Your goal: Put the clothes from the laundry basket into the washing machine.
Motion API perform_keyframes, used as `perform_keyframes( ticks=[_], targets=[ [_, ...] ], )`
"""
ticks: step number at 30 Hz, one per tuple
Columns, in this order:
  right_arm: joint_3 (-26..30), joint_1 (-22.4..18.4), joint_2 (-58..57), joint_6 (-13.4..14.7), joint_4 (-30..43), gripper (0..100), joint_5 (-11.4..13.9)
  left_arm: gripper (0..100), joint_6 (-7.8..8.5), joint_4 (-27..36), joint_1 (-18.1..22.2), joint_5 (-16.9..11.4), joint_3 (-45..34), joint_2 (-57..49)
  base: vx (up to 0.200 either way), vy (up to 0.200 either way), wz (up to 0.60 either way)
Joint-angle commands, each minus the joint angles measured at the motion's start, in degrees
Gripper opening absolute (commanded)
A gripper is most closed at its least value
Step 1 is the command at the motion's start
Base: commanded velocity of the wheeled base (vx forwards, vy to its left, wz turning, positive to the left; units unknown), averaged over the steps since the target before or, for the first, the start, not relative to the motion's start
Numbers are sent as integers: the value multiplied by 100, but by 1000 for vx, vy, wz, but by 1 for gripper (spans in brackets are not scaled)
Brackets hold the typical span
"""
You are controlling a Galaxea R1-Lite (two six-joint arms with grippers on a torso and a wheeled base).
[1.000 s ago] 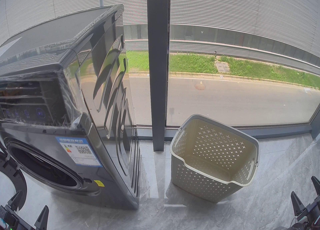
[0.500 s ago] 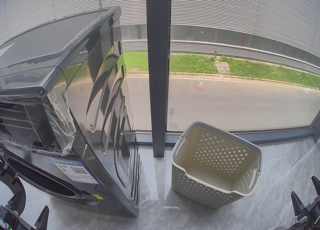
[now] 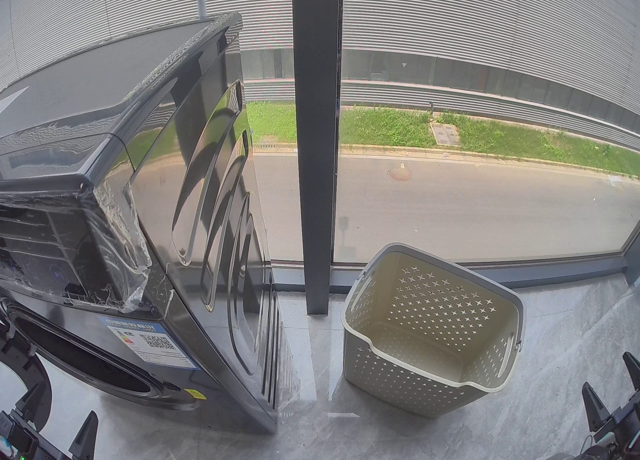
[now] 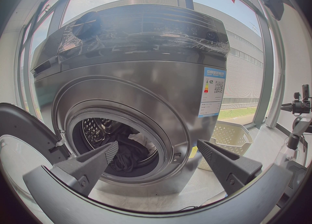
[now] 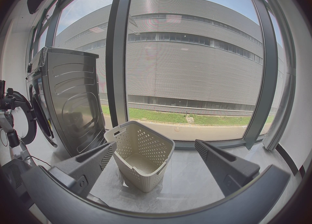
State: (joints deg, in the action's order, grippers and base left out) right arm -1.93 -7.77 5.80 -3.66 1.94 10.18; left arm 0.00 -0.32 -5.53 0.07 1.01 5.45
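Room: A grey marbled floor [image 3: 573, 341] runs to a tall window [image 3: 480, 208] on the far side, which is split by a dark upright post [image 3: 317, 148]. Through the glass lie a road, a strip of grass and a ribbed grey building.
Washing machine: The dark grey washing machine [image 3: 200, 214] stands at the left. Its front is turned toward the near left and its back is close to the window.
Door: The round door [image 4: 22, 137] is swung open to the left of the drum mouth.
Clothes: Dark clothes [image 4: 128, 156] with a patch of white cloth lie low inside the drum.
Film: Crinkled plastic film [image 3: 113, 248] covers the control panel above the drum.
Sticker: A blue-edged sticker [image 3: 150, 341] sits on the front, at the upper right of the drum mouth.
Laundry basket: The cream laundry basket [image 3: 400, 368] stands upright on the floor to the right of the machine and apart from it. It is just this side of the window and just right of the post. Its walls are punched with star-shaped holes, and its inner walls and bottom are in plain sight.
Left tool: The left tool [image 4: 156, 146] sits low at the near left, facing the drum mouth without touching the machine. Its fingers are spread wide.
Right tool: The right tool [image 5: 155, 146] sits at the near right, facing the basket from well apart. Its fingers are also spread wide.
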Motion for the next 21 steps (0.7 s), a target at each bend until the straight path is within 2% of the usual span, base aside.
perform_keyframes(
  ticks=[1,21],
  targets=[
    [-1,3,9,-3,0,100,2,100,0,-3,0,1,-101,9,-200,0,0],
    [-1,3,9,5,0,100,10,100,0,-3,0,1,-101,9,-200,0,0]
  ],
)
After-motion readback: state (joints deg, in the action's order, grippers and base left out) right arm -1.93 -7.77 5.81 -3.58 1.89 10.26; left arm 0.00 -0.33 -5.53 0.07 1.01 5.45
